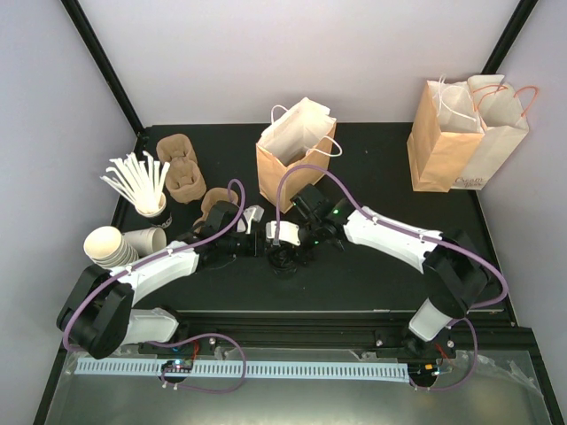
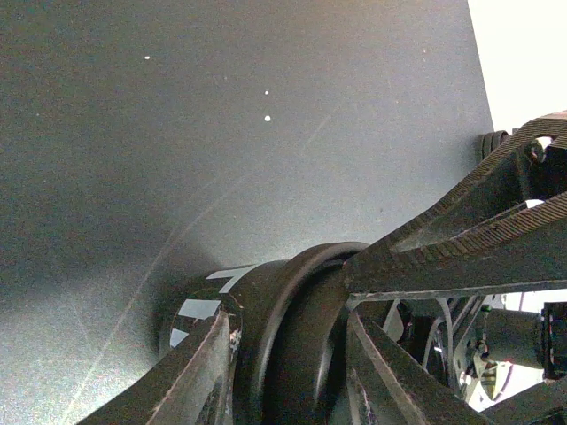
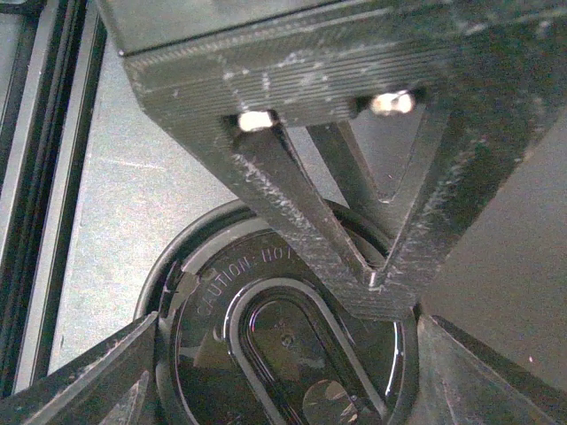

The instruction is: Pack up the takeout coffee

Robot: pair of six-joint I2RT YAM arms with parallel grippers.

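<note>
Takeout coffee (image 1: 285, 258) is sitting upright on the black table (image 1: 381, 181), pretty much dead centre, a little in front of the open brown paper bag (image 1: 297, 155) and not in it. Both arms reach in on it, one from each side. In the left wrist view the left gripper (image 2: 288, 332) is roughly half closed, with one finger over the top of the glossy black lid and the other by the side of the cup. Both fingers look pressed against it, so I'd call that a grip. Right gripper (image 3: 288, 341) is over the cup from above, its fingers spread wide, one either side of the lid, which reads "CAUTION HOT". They're right next to the rim, but honestly I can't tell whether they touch it, the angle's too tight. Over on the left of the table there are some lidless white cups (image 1: 120, 246), brown pulp carriers (image 1: 177, 168) and a cup full of white stirrers (image 1: 140, 181). More paper bags (image 1: 465, 133) stand in the far right corner.
</note>
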